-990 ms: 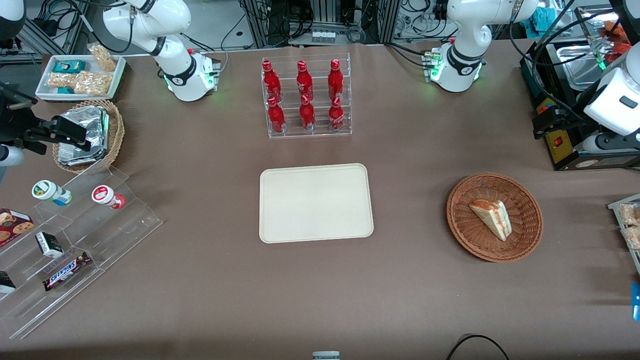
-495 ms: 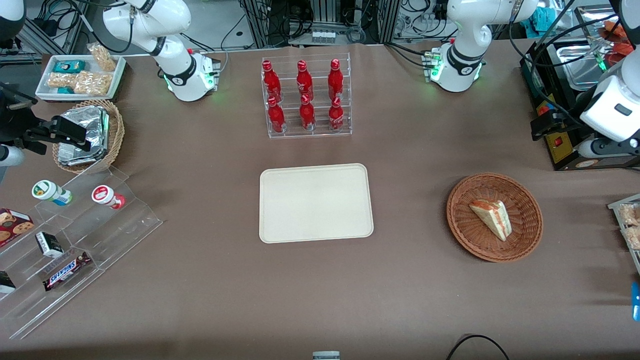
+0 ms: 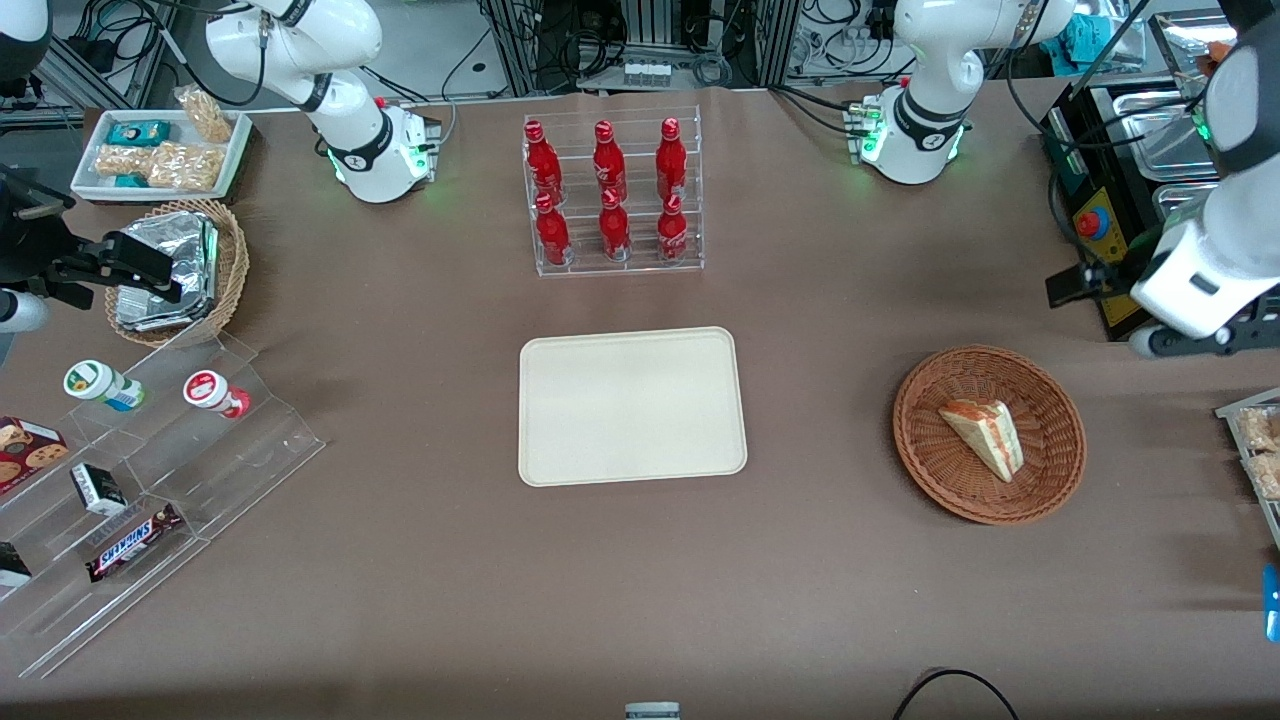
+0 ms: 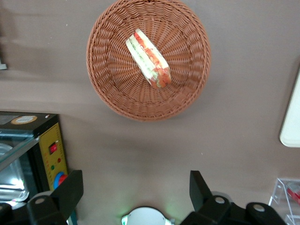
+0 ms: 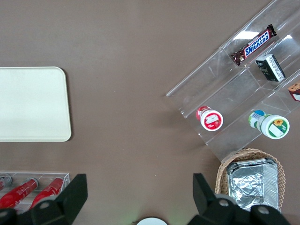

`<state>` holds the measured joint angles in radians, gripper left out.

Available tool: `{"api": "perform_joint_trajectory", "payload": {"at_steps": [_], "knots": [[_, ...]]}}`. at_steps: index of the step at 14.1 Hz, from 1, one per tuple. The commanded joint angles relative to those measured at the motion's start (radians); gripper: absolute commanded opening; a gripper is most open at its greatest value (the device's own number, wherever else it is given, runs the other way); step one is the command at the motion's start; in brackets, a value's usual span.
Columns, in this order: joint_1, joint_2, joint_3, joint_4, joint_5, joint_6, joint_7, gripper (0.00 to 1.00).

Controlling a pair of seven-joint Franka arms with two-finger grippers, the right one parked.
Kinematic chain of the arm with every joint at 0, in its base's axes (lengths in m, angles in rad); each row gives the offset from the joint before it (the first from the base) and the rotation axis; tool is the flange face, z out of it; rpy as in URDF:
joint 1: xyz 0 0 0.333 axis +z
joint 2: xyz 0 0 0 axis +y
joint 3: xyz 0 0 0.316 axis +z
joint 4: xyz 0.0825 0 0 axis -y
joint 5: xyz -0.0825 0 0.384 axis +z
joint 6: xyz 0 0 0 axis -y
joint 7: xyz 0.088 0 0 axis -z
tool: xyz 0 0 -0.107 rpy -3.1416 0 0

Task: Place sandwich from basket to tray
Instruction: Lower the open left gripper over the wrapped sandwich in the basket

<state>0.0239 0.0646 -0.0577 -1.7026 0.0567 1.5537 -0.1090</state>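
The sandwich (image 3: 984,436), a pale wedge with red and green filling, lies in the reddish-brown wicker basket (image 3: 925,455) toward the working arm's end of the table. The cream tray (image 3: 631,405) sits bare at the table's middle. My gripper (image 3: 1188,343) hangs high above the table, farther from the front camera than the basket and a little outward of it. In the left wrist view the gripper (image 4: 136,187) is open, with bare table between its fingers; the sandwich (image 4: 148,58), the basket (image 4: 108,93) and a corner of the tray (image 4: 291,119) show there.
A clear rack of red bottles (image 3: 611,195) stands farther from the front camera than the tray. A black control box (image 3: 1098,225) sits near my gripper at the table edge. A tan basket of foil packs (image 3: 178,268) and clear snack shelves (image 3: 150,480) lie toward the parked arm's end.
My arm has swung nearer to the front camera and closer to the basket. The sandwich, basket and tray have not moved.
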Motion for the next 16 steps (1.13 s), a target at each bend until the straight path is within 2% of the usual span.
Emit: {"api": "perform_joint_trajectory", "payload": {"at_steps": [1, 5, 9, 14, 16], "knots": [[0.036, -0.002, 0.001, -0.151, 0.003, 0.179, 0.006, 1.00], [0.071, 0.063, 0.002, -0.273, -0.014, 0.391, -0.029, 1.00], [0.068, 0.119, 0.001, -0.293, -0.023, 0.506, -0.324, 1.00], [0.061, 0.147, -0.002, -0.403, -0.028, 0.764, -0.677, 1.00], [0.059, 0.181, -0.005, -0.393, -0.028, 0.779, -0.712, 1.00]]}}
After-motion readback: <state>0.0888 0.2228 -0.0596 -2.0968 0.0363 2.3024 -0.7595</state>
